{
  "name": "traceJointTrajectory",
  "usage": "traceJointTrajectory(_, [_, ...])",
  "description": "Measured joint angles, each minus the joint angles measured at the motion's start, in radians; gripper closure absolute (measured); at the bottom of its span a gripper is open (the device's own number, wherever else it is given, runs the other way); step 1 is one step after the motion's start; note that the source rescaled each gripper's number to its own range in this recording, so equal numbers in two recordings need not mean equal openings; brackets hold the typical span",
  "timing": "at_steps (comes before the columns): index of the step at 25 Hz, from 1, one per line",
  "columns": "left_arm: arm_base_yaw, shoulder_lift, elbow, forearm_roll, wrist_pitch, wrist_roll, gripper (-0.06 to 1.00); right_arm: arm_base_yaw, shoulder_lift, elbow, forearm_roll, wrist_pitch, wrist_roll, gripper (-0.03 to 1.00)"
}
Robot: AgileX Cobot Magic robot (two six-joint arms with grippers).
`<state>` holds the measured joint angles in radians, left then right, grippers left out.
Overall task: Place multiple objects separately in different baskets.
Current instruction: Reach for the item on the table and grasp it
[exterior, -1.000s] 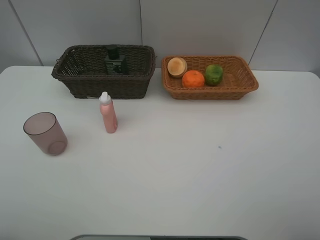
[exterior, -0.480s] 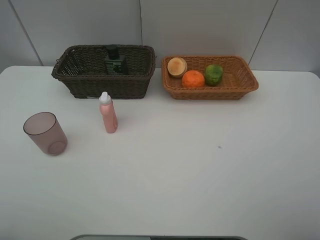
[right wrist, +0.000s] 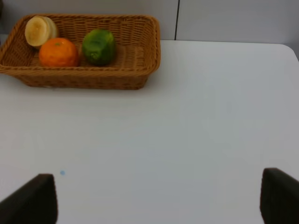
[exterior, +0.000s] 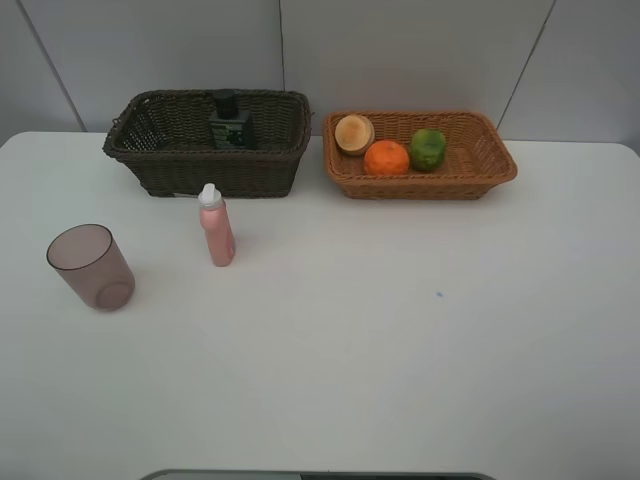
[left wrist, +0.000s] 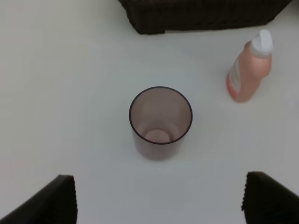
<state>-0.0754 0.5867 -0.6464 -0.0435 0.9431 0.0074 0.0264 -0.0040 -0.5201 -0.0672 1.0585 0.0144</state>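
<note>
Change since earlier: nothing has shifted that I can see; every item sits where it did a second ago.
mauve cup (exterior: 92, 268): upright on the white table (exterior: 400, 350), mouth up, towards the left in my high view and well apart from both baskets.
pink bottle (exterior: 216, 232): standing with its white cap up, between the mauve cup and the dark basket, near the basket's front wall but not touching it.
dark basket (exterior: 140, 140): back left of the table; the dark green bottle (exterior: 230, 125) stands upright inside, near the far wall.
tan basket (exterior: 490, 165): back right, just beside the dark basket with a narrow gap between them. It holds all three fruits: the peach (exterior: 354, 133) at its left end, the orange (exterior: 386, 158) up against it, and the green fruit (exterior: 428, 148) just beside the orange.
left gripper (left wrist: 161, 200): jaws spread wide with nothing between them; my left wrist view shows only the two dark fingertips, with the mauve cup ahead of them and centred in the gap.
right gripper (right wrist: 156, 198): also spread wide and empty, over bare table, well apart from the tan basket.
</note>
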Motion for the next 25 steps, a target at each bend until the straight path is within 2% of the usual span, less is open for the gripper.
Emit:
traceJointTrajectory(7, [0.0, 0.441, -0.13, 0.008, -0.009, 0.001, 0.03, 0.0, 0.0, 0.0, 0.0, 0.0, 0.0, 0.12])
traceJointTrajectory(11, [0.0, 0.609, -0.173, 0.014, -0.01, 0.001, 0.03, 0.0, 0.0, 0.0, 0.0, 0.0, 0.0, 0.12])
traceJointTrajectory(17, [0.029, 0.73, -0.19, 0.044, -0.044, 0.001, 0.03, 0.0, 0.0, 0.0, 0.0, 0.0, 0.0, 0.12])
traceJointTrajectory(25, [0.038, 0.789, -0.19, 0.059, -0.099, 0.0, 0.03, 0.0, 0.0, 0.0, 0.0, 0.0, 0.0, 0.12])
